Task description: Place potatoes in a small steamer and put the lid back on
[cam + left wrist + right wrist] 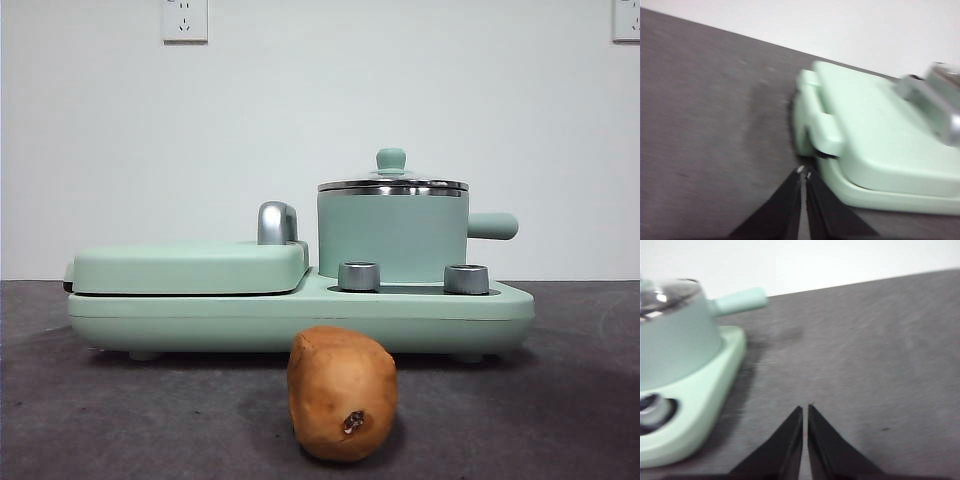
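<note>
Potato: oval tan-brown potato [342, 393] with matte, slightly rough skin and a small dark eye mark low on its front; it stands on the dark grey, finely grained surface [100, 420], just in front of the appliance and apart from it.
Steamer: mint-green cylindrical pot [392, 235] with a bright steel rim and a stubby green side handle; it sits on the right half of the mint-green appliance base [300, 318], behind two round steel knobs [359, 276].
Lid: flat round glass lid [392, 184] with steel rim and small mint-green knob, seated on the pot.
Griddle: flat, smooth mint-green cover with a curved chrome handle [277, 222], on the base's left half.
Left gripper [804, 173]: black tapered jaws pressed together, empty, near the griddle's end.
Right gripper [805, 409]: black jaws pressed together, empty, over bare surface beside the pot.
</note>
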